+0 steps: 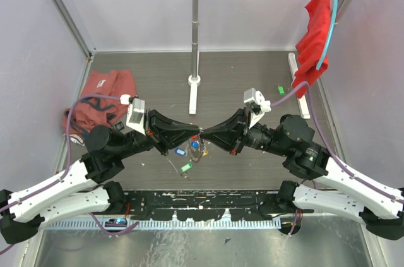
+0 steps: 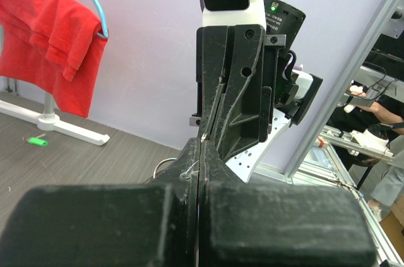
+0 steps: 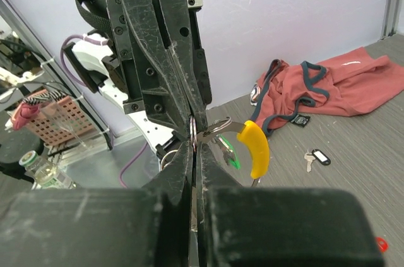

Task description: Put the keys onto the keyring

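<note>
The left hand (image 1: 193, 130) reaches in from the left with its fingers pressed together, and the right wrist view shows them clamped on the silvery wire of the keyring (image 3: 255, 148). The right hand (image 1: 208, 133) meets it tip to tip from the right above the middle of the surface (image 1: 252, 71). Its fingers are also together and lie against the same wire, though the pictures do not show whether they actually grip it. The keyring sits at this meeting point, a yellow key tag hanging just beside the fingertips. Directly below is a cluster of keys, among them a blue tag (image 1: 178, 151) and a green tag (image 1: 187, 166); whether they hang from the ring or lie on the surface cannot be told. A black-tagged key (image 3: 317, 157) lies alone on the surface near a crumpled reddish garment (image 1: 101, 100) at the left. Another green-tagged key (image 1: 281, 90) lies far right, near the foot of a rack (image 1: 195, 40) holding a red cloth (image 1: 315, 33).
</note>
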Robot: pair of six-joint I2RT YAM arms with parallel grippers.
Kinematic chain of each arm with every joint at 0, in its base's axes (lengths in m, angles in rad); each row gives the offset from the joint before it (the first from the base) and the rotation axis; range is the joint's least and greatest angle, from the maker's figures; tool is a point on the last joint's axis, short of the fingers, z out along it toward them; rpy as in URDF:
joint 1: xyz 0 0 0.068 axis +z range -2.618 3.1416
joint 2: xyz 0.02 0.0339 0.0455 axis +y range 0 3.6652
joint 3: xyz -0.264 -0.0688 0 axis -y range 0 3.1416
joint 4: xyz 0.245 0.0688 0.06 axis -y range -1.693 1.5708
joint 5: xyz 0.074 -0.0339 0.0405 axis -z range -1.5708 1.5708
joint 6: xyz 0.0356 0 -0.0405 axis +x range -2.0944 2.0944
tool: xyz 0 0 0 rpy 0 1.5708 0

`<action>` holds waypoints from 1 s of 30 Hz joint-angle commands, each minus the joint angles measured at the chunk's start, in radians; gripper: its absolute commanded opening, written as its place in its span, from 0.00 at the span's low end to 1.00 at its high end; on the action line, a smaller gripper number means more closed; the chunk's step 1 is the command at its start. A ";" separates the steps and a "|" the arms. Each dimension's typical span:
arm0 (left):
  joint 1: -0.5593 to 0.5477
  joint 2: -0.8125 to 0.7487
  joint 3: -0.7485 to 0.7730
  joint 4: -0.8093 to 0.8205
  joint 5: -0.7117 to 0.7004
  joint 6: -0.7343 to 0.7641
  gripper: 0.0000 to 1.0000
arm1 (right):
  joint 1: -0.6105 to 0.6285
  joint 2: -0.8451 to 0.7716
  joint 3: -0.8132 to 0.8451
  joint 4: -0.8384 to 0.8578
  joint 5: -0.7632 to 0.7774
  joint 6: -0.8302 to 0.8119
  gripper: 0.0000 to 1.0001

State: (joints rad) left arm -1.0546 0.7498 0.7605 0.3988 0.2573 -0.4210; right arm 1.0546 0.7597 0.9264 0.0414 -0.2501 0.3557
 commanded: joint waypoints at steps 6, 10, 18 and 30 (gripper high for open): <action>0.001 -0.036 0.041 -0.131 0.017 0.054 0.22 | 0.004 0.032 0.251 -0.321 -0.004 -0.207 0.01; 0.001 -0.046 0.109 -0.280 0.016 0.145 0.35 | 0.005 0.076 0.365 -0.518 0.001 -0.280 0.01; 0.000 0.033 0.260 -0.516 0.065 0.306 0.45 | 0.004 0.193 0.564 -0.844 0.014 -0.355 0.01; 0.000 0.172 0.388 -0.700 0.187 0.461 0.54 | 0.004 0.310 0.704 -1.062 0.009 -0.423 0.01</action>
State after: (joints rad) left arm -1.0546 0.9119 1.0931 -0.2237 0.3855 -0.0277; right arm 1.0546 1.0687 1.5612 -0.9779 -0.2375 -0.0265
